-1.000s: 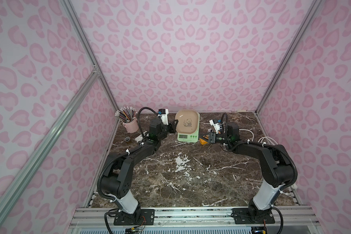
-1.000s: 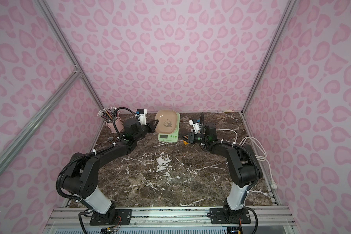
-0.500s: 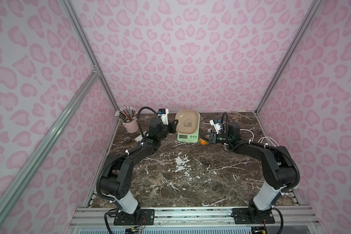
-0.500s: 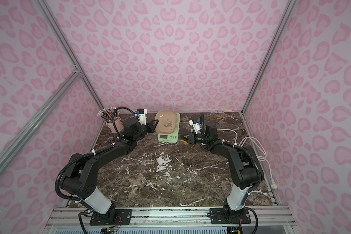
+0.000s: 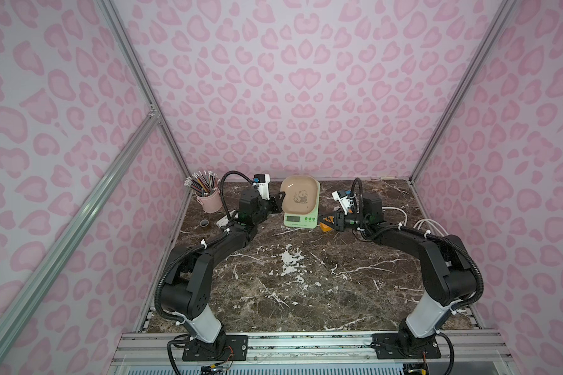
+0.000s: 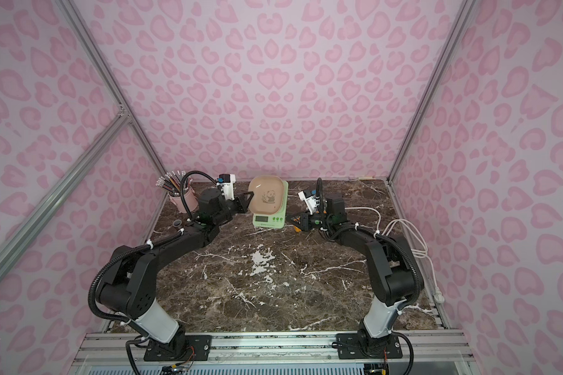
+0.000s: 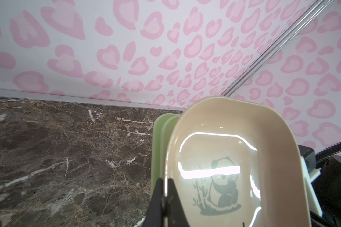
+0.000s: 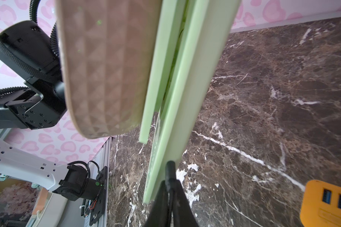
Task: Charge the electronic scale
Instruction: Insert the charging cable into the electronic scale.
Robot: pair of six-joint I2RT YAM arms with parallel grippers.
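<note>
**Scale at far centre, both claws on it**

Electronic scale (image 5: pixel 300 220) is held up above the marble table (image 5: pixel 290 292) at far centre, display facing the robot's base. Its beige panda tray (image 5: pixel 299 196) is tilted: the right wrist view shows the tray still seated on the green platform, the whole scale tilted with it.

Left gripper (image 7: pixel 164 188): fingers pressed together, one outside and one inside the tray's rim, so clamped on that rim at the tray's left edge.

Right gripper (image 8: pixel 170 173): fingers together, tips at the side edge of the green base near its front corner. Cannot tell whether they touch it, or whether anything thin is pinched between them.

Orange power strip (image 8: pixel 327 204) lies on the table just beside the right gripper, two blue ports showing. Pink pencil cup (image 5: pixel 208 201) stands at far left. White cables (image 5: pixel 431 224) trail at far right.
</note>
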